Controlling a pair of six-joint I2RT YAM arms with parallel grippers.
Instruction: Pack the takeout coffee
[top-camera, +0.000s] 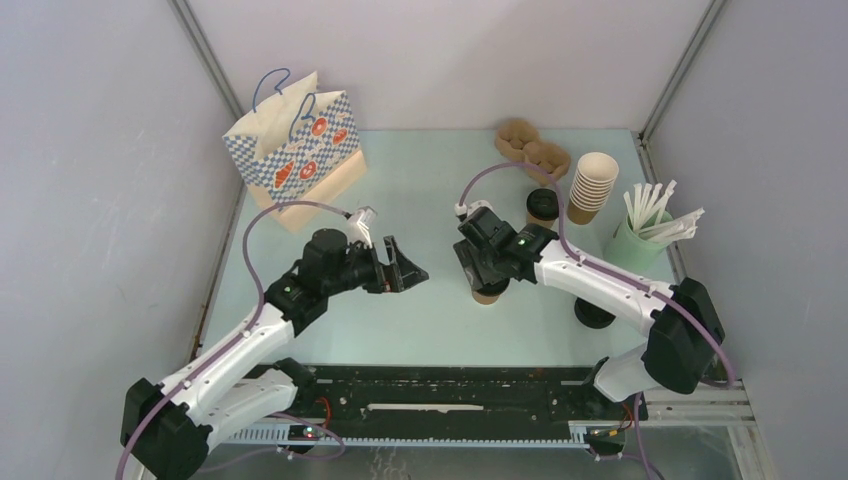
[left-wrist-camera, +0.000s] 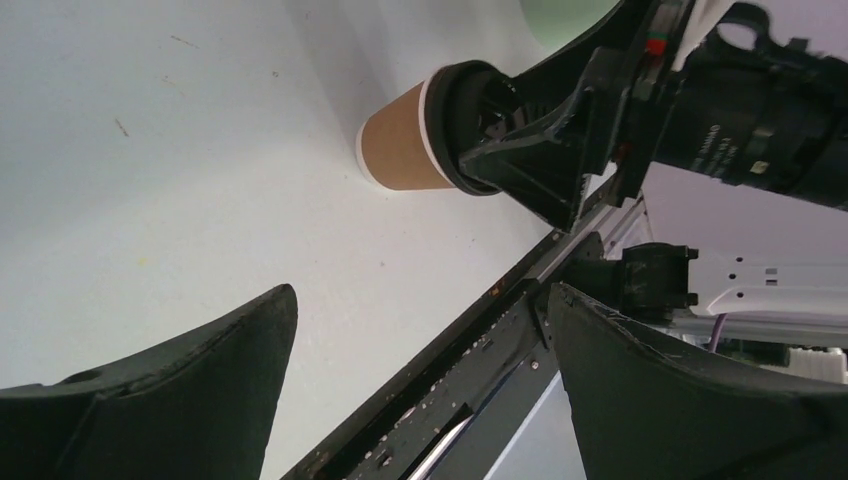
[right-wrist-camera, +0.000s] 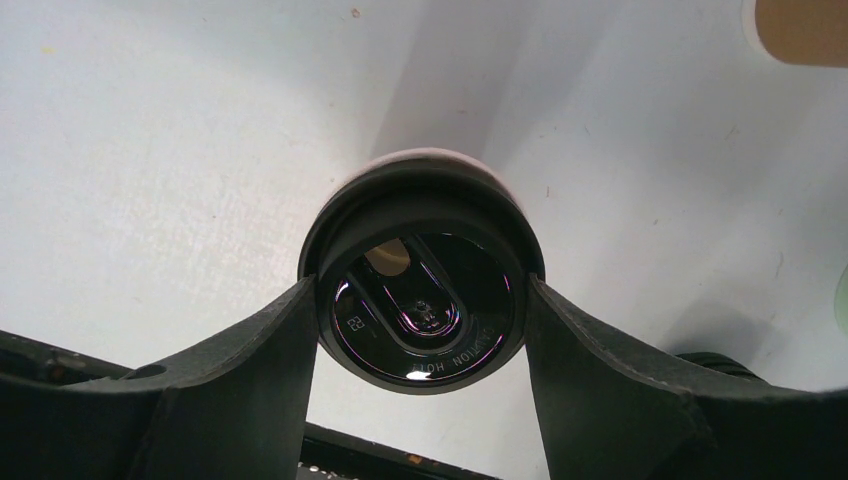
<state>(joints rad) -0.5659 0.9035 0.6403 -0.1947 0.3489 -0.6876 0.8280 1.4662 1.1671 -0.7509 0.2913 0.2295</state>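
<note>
looking down from the top view, i see my right arm folded in from the lower right of the frame, wrist bent so the right hand (top-camera: 487, 268) sits over the first cup (top-camera: 488, 293), just right of centre on the pale green counter (top-camera: 430, 190). in the right wrist view both dark, curved fingers (right-wrist-camera: 250, 370) press the sides of its lid (right-wrist-camera: 420, 300), so the hand is clamped on it. the lid is glossy black plastic, round, with a raised rim and an oval sip slot. in the left wrist view the cup's wall is smooth brown kraft paper with a thin white edge under the lid.

my left arm stretches up from the lower left, its left hand (top-camera: 405, 270) turned sideways toward that cup, fingers spread apart, holding nothing. the second cup (top-camera: 542, 207), also black-lidded, stands to the upper right, near a stack of lidless cups (top-camera: 592, 187).
</note>
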